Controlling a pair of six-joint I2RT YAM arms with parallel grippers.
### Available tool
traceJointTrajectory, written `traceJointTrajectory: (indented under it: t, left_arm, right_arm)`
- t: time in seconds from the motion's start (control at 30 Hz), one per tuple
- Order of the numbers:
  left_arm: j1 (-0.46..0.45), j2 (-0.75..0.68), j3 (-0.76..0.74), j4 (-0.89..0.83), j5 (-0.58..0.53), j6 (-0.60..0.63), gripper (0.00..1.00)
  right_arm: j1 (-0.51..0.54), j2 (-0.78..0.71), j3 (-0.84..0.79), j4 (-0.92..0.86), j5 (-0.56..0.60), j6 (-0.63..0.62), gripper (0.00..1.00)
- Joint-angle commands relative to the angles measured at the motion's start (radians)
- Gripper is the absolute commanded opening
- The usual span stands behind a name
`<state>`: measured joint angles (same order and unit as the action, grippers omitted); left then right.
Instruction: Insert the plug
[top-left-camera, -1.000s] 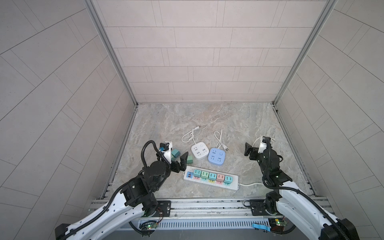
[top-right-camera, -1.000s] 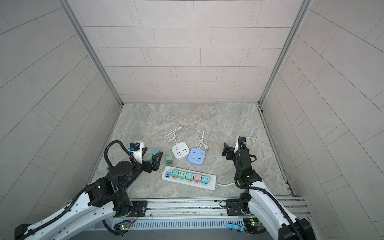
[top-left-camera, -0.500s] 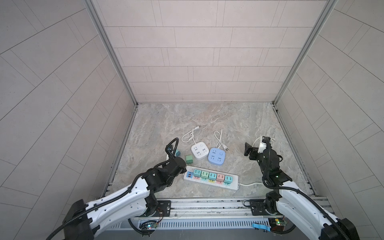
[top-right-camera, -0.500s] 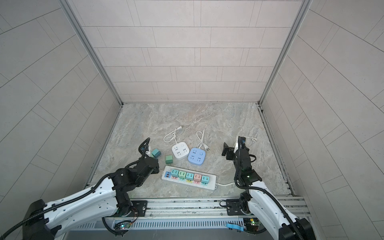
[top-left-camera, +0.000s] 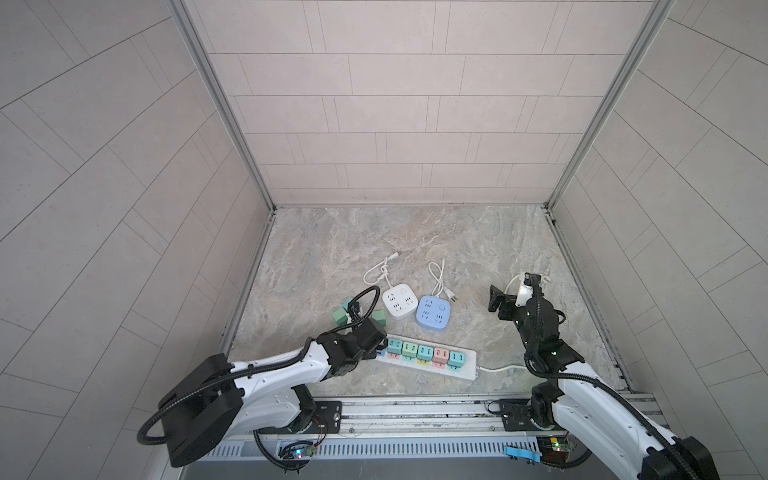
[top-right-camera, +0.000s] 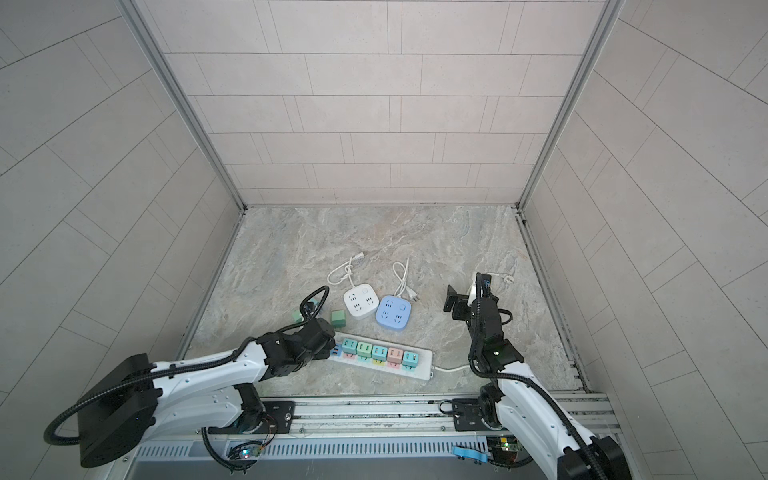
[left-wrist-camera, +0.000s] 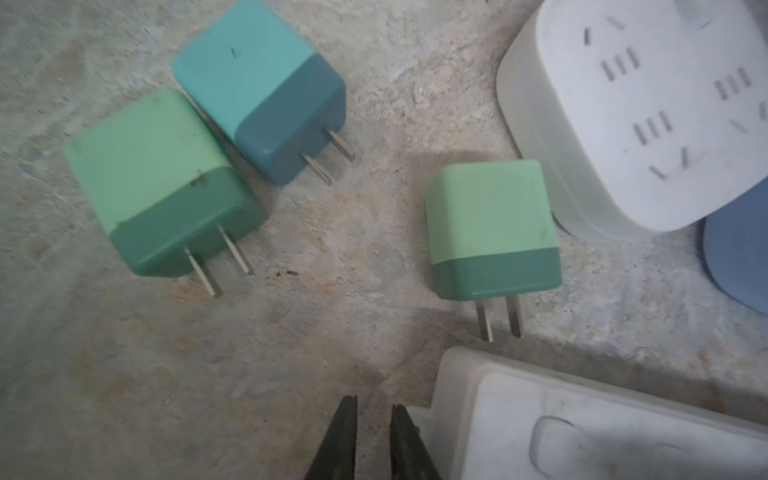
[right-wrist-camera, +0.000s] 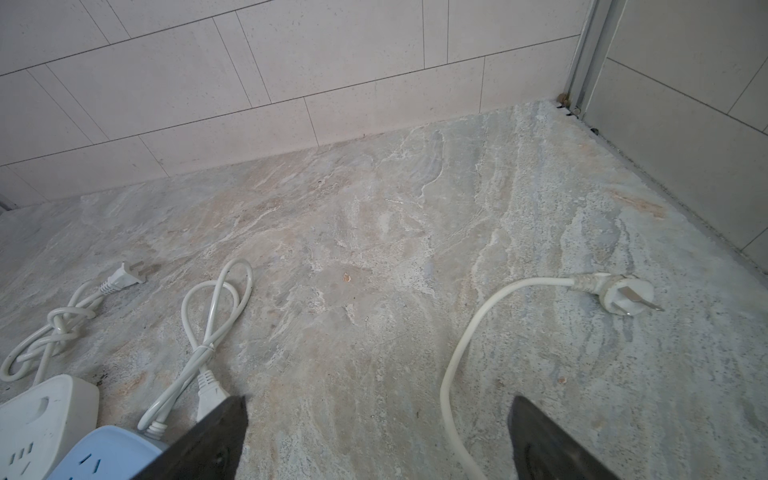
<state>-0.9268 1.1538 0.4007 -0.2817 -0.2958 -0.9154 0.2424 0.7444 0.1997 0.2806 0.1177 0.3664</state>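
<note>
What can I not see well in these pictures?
- Left claw: in both top views the arm's wrist mostly hides it; the left wrist view shows only its tips.
- Power strip: left wrist view, cut off by the edge.
- Blue socket box: same view, cut off by the edge.
- Blue box's plug: right wrist view, prongs behind a finger of the right claw.

Both top views: flat, even light, pale beige tiled walls (top-left-camera: 395, 104) bright, no glare. Tile lines nearly straight, even at the edges. Shadows on the mottled grey stone floor (top-left-camera: 415, 249) soft and faint. Left wrist view dim, slightly smeared; long white plastic power strip (left-wrist-camera: 602, 424) out of focus, shadow pooled ahead of left gripper (left-wrist-camera: 372, 436). Right wrist view brighter, sharp; right gripper (right-wrist-camera: 378, 415) blurred close up.
</note>
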Motion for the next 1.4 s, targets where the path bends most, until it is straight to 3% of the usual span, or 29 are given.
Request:
traceJointTrajectory:
  t: [0.0,0.2,0.53,0.67,0.8,0.97,1.1,1.2,1.27,1.33,1.37]
  left_arm:
    - [-0.027,0.034,-0.01,0.062,0.018,-0.049,0.2]
    - [-0.154,0.141,0.076,0.106,0.015,-0.025,0.2]
    - [-0.334,0.556,0.305,0.322,0.085,-0.007,0.17]
    - [-0.356,0.64,0.387,0.336,0.104,-0.005,0.17]
    - [-0.35,0.618,0.403,0.316,0.066,0.001,0.18]
    - [-0.312,0.519,0.456,0.101,-0.058,0.015,0.2]
    - [-0.24,0.399,0.623,-0.274,-0.209,-0.005,0.39]
    - [-0.218,0.325,0.786,-0.51,-0.314,0.136,0.44]
    - [-0.216,0.263,0.803,-0.516,-0.416,0.23,0.44]
    - [-0.189,0.203,0.786,-0.478,-0.443,0.336,0.46]
    - [-0.157,0.174,0.785,-0.485,-0.453,0.345,0.53]
  right_arm:
    - [0.008,-0.008,0.021,0.011,0.01,-0.009,1.0]
    - [0.012,-0.01,0.021,0.011,0.012,-0.01,1.0]
    - [0.012,-0.01,0.02,0.009,0.016,-0.01,1.0]
    - [0.012,-0.009,0.02,0.009,0.018,-0.011,1.0]
    - [0.012,-0.011,0.021,0.005,0.037,-0.002,1.0]
    - [0.011,-0.01,0.023,-0.001,0.061,0.009,1.0]
    - [0.011,0.014,0.132,-0.179,0.147,0.045,1.0]
    - [0.011,0.054,0.274,-0.369,0.147,0.102,1.0]
    - [0.011,0.061,0.335,-0.448,0.148,0.171,1.0]
    - [0.011,0.049,0.358,-0.47,0.107,0.22,1.0]
    - [0.011,0.04,0.36,-0.452,0.047,0.227,1.0]
